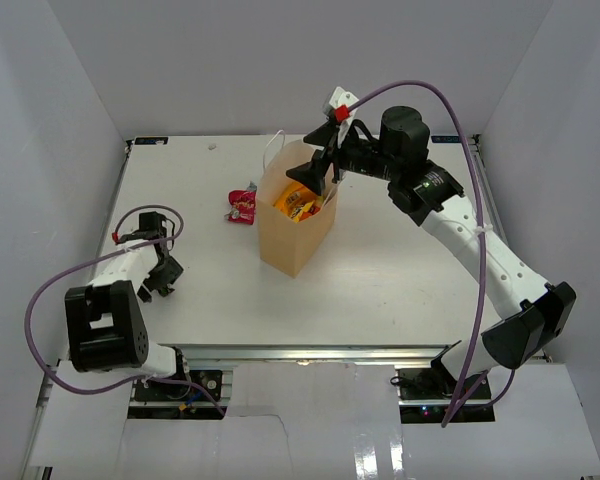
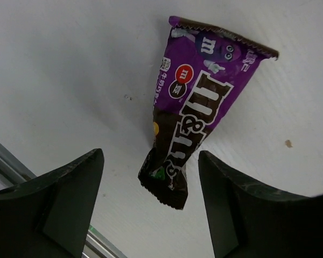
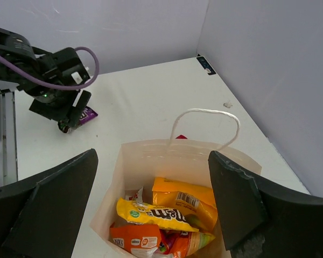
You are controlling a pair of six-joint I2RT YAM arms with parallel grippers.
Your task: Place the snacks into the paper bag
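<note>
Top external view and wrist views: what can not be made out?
Purple M&M's packet: top view, hidden under the left claw.
Red packets: top view, too small to read; right wrist view, paper bag nearly hides them.
Lower snacks: right wrist view, under the yellow M&M's pack.

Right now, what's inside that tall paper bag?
Looking down into the paper bag, a yellow M&M's pack lies across a large orange bag and a smaller orange packet. Whatever sits beneath them is covered.
</note>
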